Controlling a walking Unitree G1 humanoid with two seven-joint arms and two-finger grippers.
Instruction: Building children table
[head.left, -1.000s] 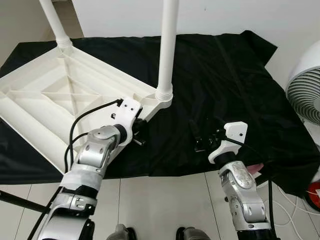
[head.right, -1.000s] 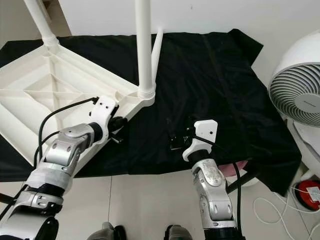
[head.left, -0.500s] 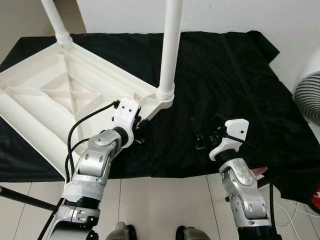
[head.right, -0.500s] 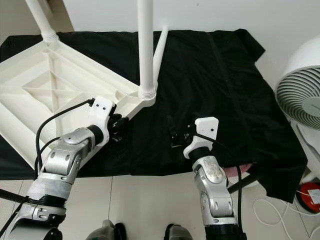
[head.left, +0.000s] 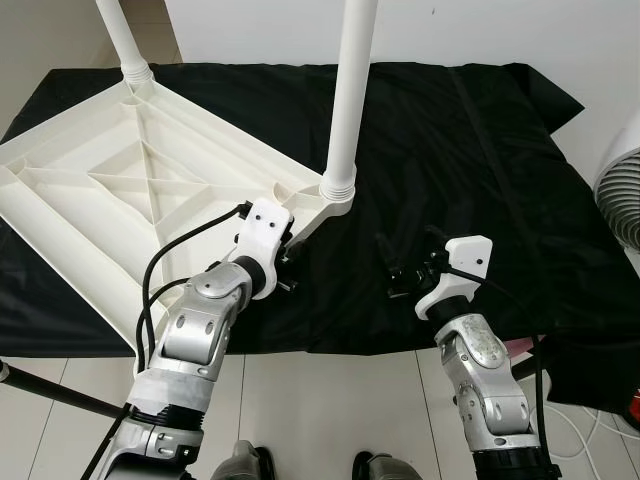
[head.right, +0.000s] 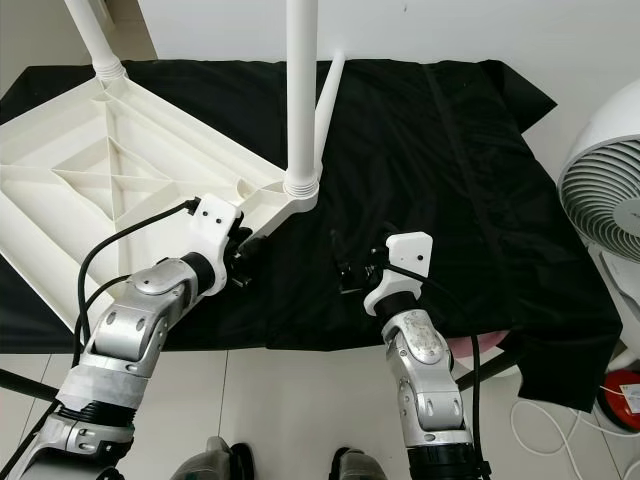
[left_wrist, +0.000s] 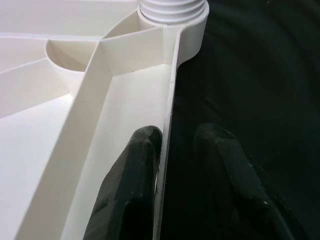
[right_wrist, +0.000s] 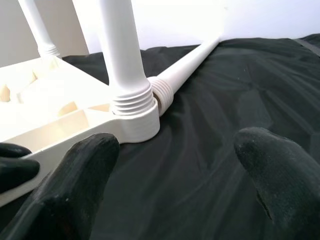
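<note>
Floor: black cloth spread out.
Tabletop: white, upside down, ribbed, two legs upright.
Left gripper: fingers pinching tabletop's rim.
Right gripper: spread wide, empty.

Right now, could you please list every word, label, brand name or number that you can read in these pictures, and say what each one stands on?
None can be read.
Round white fan: a small grey mark on its hub, too small and blurred to read.
Upturned white plastic tabletop: bare ribs, no lettering.
Black cloth: plain.
White camera housing on the right wrist: no marking can be made out.
</note>
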